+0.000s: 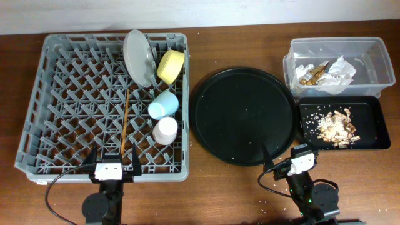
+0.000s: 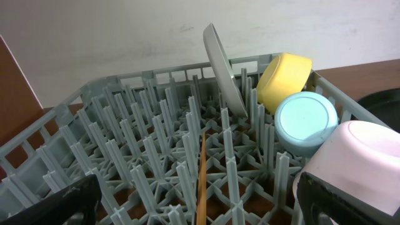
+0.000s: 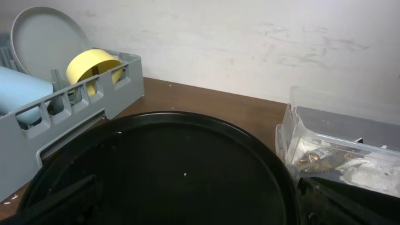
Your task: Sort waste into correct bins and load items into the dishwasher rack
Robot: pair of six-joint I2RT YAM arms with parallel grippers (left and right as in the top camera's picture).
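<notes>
Five items (white plate (image 1: 137, 56), yellow bowl (image 1: 170, 66), light-blue cup (image 1: 164, 105), pink cup (image 1: 165, 130), chopsticks (image 1: 125, 122)) sit in the dishwasher rack (image 1: 69, 106) at nine o'clock. Napkins (image 1: 340, 69) and wrapper (image 1: 312, 74) lie in the clear tub (image 1: 375, 56) at two, scraps (image 1: 334, 125) in the black tray (image 1: 372, 125) at three. Probably done. My left end effector (image 1: 112, 161) and right end effector (image 3: 200, 203) are spread, empty.

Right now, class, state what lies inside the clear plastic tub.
Crumpled white napkins and a shiny gold-brown wrapper lie in the clear tub. Whatever sits beneath the napkins is covered.
</notes>
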